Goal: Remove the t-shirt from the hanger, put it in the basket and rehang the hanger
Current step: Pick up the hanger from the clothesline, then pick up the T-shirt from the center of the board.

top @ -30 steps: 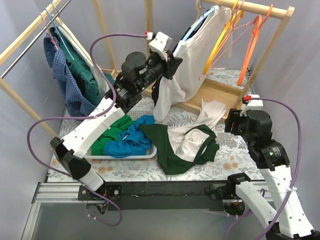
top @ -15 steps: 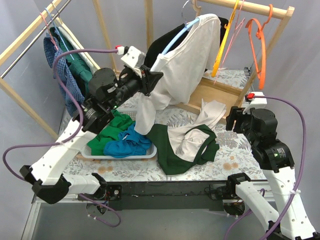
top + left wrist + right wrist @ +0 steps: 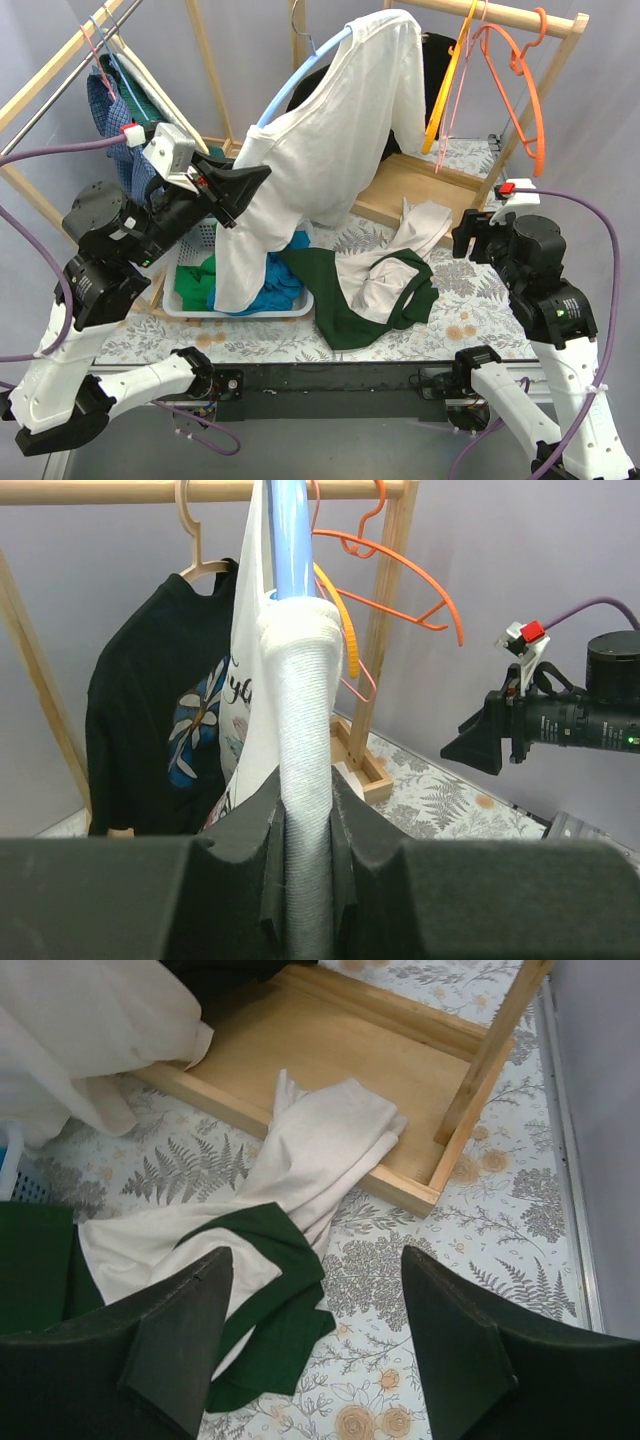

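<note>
Centre left, the left hand (image 3: 235, 185) is clenched on the white t-shirt (image 3: 330, 130); pulling down and leftward should, I judge, slide it off the blue hanger (image 3: 300, 75) without unhooking that. The shirt stretches taut, wrinkled, from the hanger at upper centre; at right, the right hand (image 3: 470, 240) is released, empty.

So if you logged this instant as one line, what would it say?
left tool: shut on white t-shirt | white t-shirt: on blue hanger, pulled taut | right tool: open, empty

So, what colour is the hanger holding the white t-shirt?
Light blue. The hanger shows best in the left wrist view, above the t-shirt.
</note>
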Motion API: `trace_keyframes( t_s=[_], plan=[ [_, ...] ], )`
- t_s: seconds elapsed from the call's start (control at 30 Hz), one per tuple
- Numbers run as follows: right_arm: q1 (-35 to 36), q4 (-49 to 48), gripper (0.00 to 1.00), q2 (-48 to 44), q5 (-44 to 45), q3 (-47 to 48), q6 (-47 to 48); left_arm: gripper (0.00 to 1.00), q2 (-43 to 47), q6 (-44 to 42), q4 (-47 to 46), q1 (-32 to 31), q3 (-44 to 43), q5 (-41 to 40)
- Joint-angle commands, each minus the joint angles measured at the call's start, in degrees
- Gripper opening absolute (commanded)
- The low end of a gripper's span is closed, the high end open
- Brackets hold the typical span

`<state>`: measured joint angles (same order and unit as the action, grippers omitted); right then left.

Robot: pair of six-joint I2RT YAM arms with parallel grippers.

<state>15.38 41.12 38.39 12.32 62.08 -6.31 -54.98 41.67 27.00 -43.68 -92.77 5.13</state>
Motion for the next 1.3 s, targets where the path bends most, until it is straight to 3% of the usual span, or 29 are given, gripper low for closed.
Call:
trace_keyframes(
  t_s=[0.0,0.13,0.17,0.43,0.6,0.87,1.27],
  plan=[
    [-0.26,1.24,0.79,0.28,-9.57,-3.61,3.48,0.0,-0.21,0.43,-3.71,-0.26,-0.83,-1.6],
    [-0.08,2.29,0.88,2.38,-19.6,-6.72,6.13,0.0,-2.49,0.61,-4.85,-0.26,-1.88,-4.42],
    [-0.08,2.03,0.97,3.35,-22.74,-6.37,7.78,0.0,-3.11,0.78,-5.2,-0.18,-3.19,-4.42],
    [3.25,1.25,0.98,12.84,-27.17,-6.36,4.82,0.0,-12.16,-0.18,-7.58,-0.26,-13.83,-6.18],
    [7.64,-2.01,0.98,18.9,-21.9,-9.52,-0.98,0.0,-16.73,-0.89,-8.72,-0.26,-17.44,-5.92],
    [18.63,-7.45,0.98,29.53,-10.41,-15.32,-7.84,0.0,-16.92,-0.89,-9.42,-0.26,-17.1,-5.83],
    [19.95,-20.11,0.98,50.01,-1.68,-20.16,-10.66,0.0,-16.65,-0.89,-8.37,-0.26,-16.74,-5.83]
  ],
)
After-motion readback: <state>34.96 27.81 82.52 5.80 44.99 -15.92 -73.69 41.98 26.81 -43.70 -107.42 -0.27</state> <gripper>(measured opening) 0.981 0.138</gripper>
